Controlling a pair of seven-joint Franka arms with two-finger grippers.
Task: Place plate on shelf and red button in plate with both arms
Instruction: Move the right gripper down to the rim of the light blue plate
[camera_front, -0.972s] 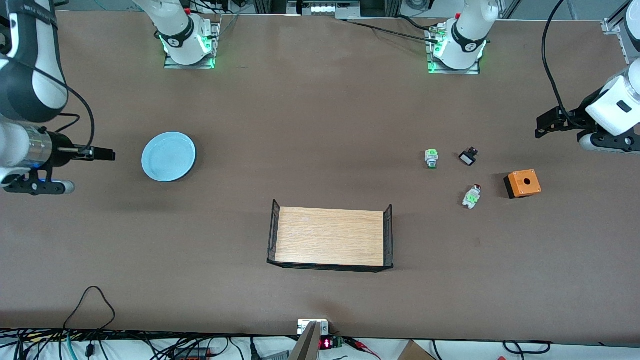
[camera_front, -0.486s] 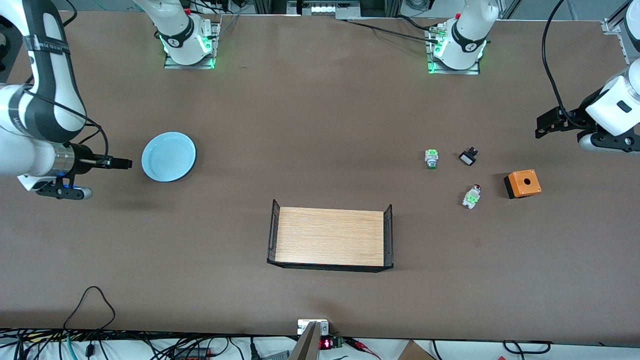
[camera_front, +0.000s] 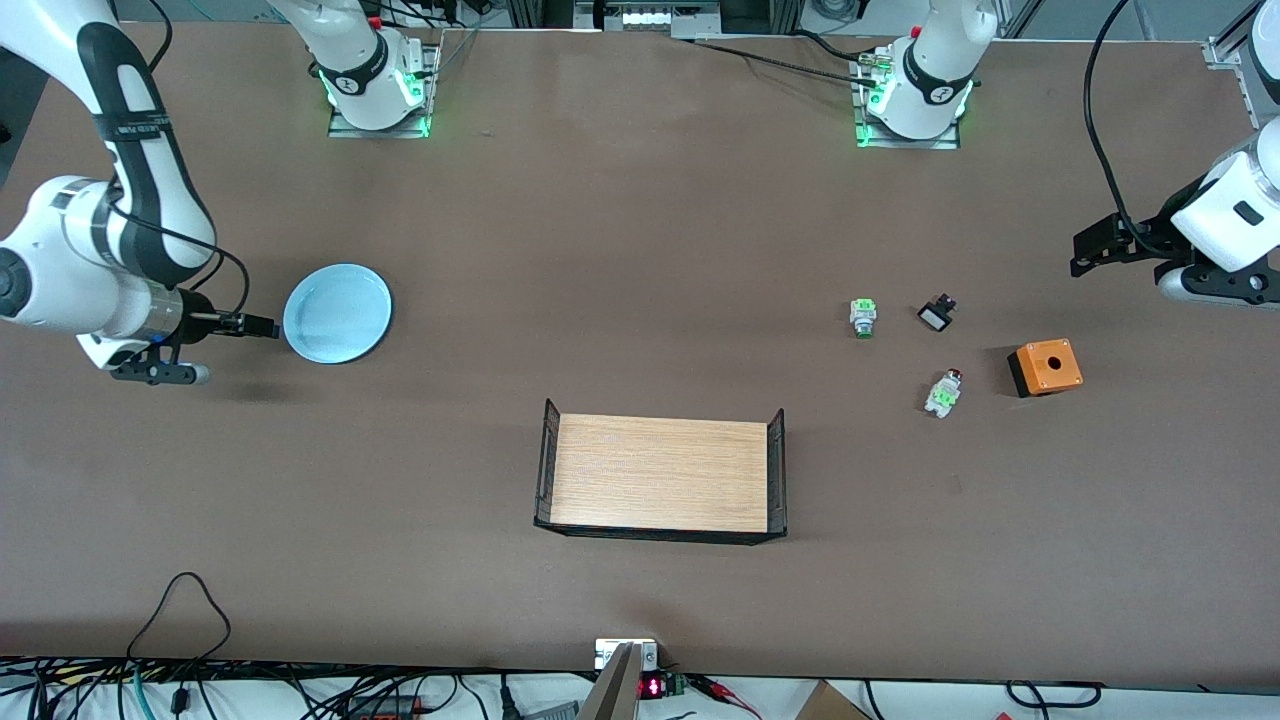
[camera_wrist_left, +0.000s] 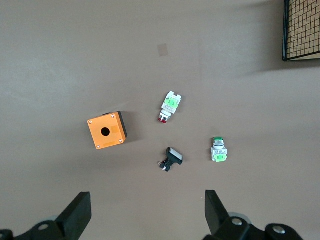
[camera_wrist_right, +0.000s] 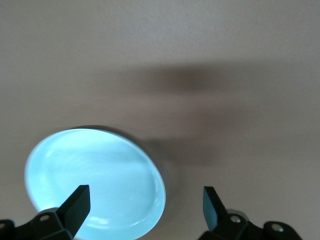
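The right gripper hung wide beside the plate — a low approach risked shoving it away — while the left gripper, also wide, waited.

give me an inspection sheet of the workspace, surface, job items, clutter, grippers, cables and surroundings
Surface: brown table, no spills seen.
Job's things: plate flat on the table toward the right arm's end; red button lying on its side toward the left arm's end.
Clutter: green button, black part, orange box beside the red button; wire-sided wooden tray mid-table, nearer the camera.
Grippers: right gripper open, beside the plate's rim, not touching; left gripper open, waiting above the small parts.
Cables: black loop on the table's near edge.
Surroundings: arm bases lit green.
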